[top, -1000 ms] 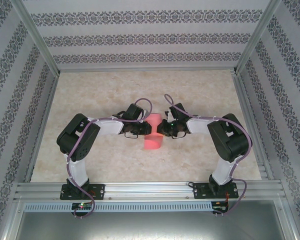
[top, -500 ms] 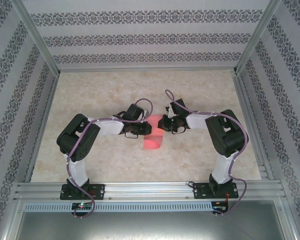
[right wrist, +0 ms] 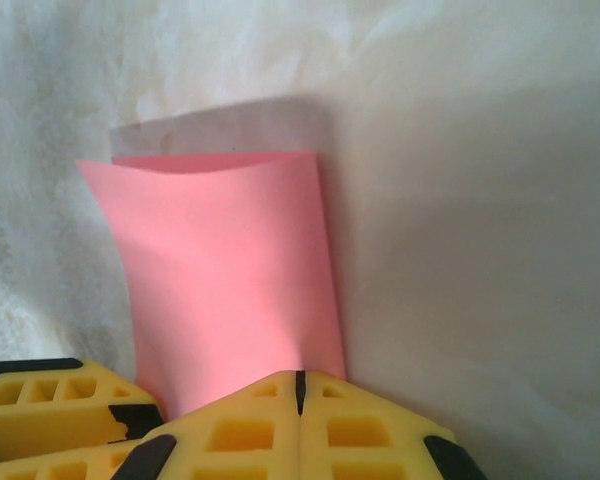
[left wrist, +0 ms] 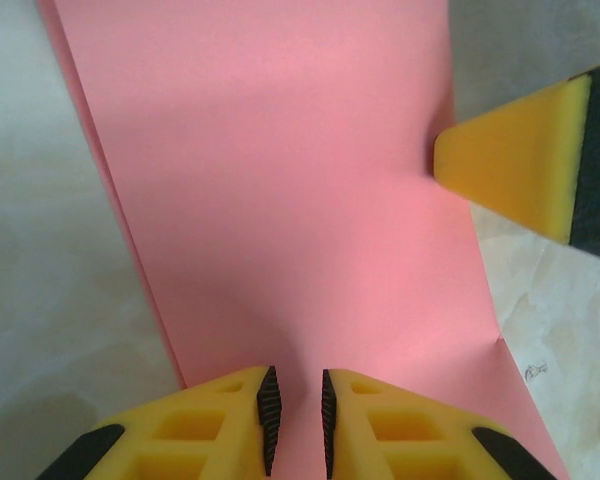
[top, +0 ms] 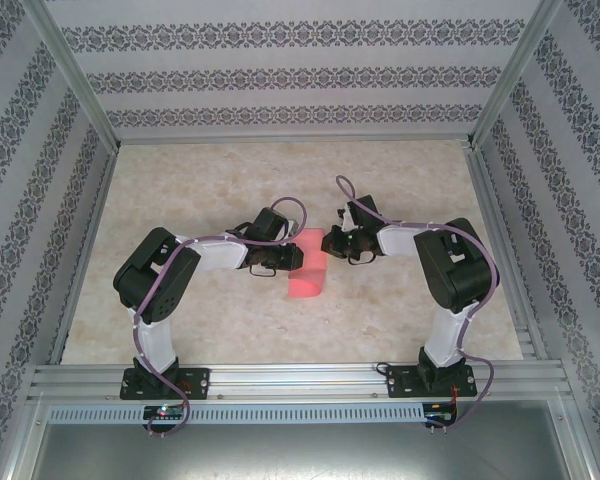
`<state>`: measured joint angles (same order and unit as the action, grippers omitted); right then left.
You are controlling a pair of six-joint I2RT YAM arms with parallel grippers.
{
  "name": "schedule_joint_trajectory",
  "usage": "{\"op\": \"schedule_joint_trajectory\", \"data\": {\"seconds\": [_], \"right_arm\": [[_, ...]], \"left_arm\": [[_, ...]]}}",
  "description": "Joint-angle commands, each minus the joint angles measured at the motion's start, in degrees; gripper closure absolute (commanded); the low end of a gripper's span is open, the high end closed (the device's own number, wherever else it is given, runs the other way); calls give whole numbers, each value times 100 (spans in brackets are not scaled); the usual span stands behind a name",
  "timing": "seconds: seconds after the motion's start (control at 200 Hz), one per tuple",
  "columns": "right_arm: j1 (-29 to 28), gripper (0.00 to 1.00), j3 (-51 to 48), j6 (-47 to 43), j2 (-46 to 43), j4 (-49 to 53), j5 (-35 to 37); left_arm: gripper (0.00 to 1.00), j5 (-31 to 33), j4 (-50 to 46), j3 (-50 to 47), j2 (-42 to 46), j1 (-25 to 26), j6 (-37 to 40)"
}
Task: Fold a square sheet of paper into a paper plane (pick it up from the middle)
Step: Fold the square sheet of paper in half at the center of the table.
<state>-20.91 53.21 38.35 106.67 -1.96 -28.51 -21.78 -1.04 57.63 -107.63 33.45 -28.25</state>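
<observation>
Folded pink paper [top: 307, 270] sat mid-table [top: 180, 190] between both grippers.
Right gripper [right wrist: 300, 385] was pressed shut on one edge, probably steadying the fold; left gripper [left wrist: 297, 405] was nearly closed at the opposite edge, grip unclear.

This is a robotics lab test cell. A left arm [top: 158, 300] and a right arm [top: 452, 295] stand bolted to an aluminium rail [top: 300, 378] at the edge of a marble-patterned tabletop [top: 180, 185]. Aluminium frame posts [top: 72, 75] box it in, holding flat panels of ornamental wallpaper [top: 280, 78], and purple cables [top: 292, 205] loop along the arms.
</observation>
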Motion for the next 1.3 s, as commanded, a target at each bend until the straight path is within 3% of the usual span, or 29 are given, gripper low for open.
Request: {"op": "schedule_joint_trajectory", "data": {"seconds": [0.0, 0.195, 0.42, 0.749, 1.299], "right_arm": [[133, 96, 39, -231, -51, 23, 518], [-133, 96, 60, 33, -293, -74, 141], [-221, 96, 367, 129, 147, -257, 73], [-29, 98, 710, -96, 753, 21, 453], [275, 96, 979, 156, 919, -110, 1047]], "left_arm": [[75, 666, -1093, -231, -218, 9, 230], [75, 662, -1109, -181, -252, 7, 204], [75, 648, -1163, -132, -280, 3, 221], [75, 767, -1262, -223, -192, 10, 256], [75, 842, -1365, -366, -161, 4, 346]]}}
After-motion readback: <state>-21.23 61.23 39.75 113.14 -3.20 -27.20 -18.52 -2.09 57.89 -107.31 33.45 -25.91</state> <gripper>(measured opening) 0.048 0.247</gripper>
